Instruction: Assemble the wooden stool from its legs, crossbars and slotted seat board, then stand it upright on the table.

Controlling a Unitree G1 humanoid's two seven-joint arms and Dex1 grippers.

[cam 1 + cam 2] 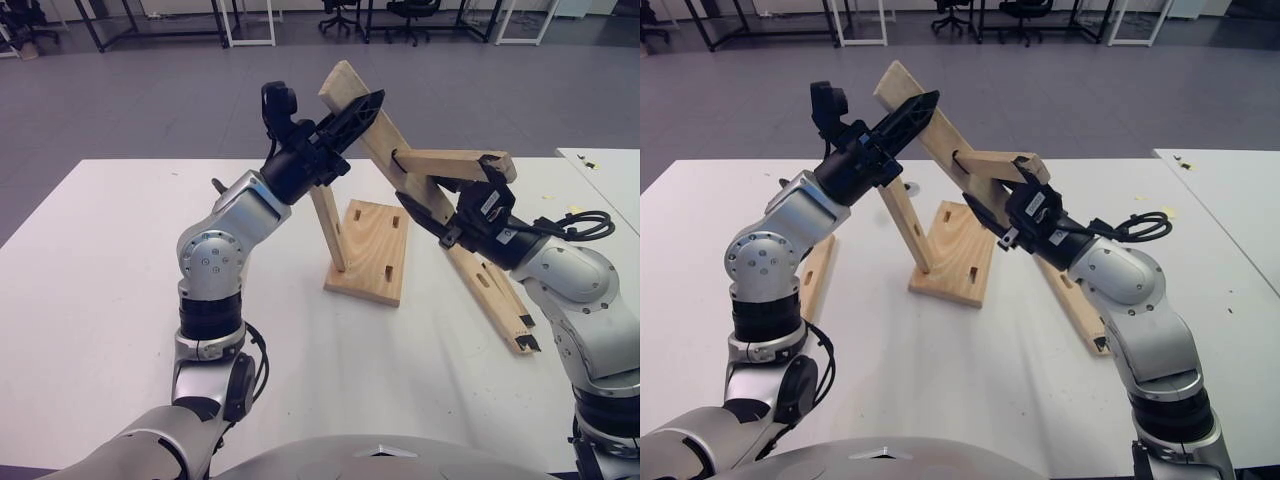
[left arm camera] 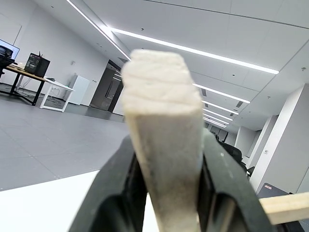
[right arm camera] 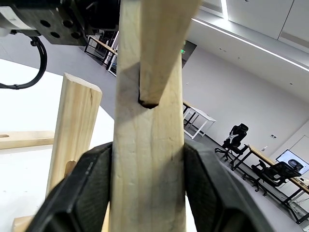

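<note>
Left tool [image 1: 362,108] clamped on upper end of long leg [image 1: 490,285], held high. Right tool [image 1: 425,215] closed on same leg near its lower end, just below crossbar [image 1: 455,163] plugged into its slot. Leg slants down to the right, foot held well above worktop [image 1: 120,250]. Seat board [image 1: 370,250] flat on worktop beneath, shorter leg [image 1: 328,225] standing tilted at its left edge. Spare wooden piece [image 1: 818,272] flat far left.

Behind the white surface [image 1: 90,280], grey floor [image 1: 130,90] stretches away. A second white table [image 1: 612,185] sits off to the right, black office chairs [image 1: 410,12] line the far end, and long ceiling light strips [image 2: 203,50] glow on the white ceiling.
</note>
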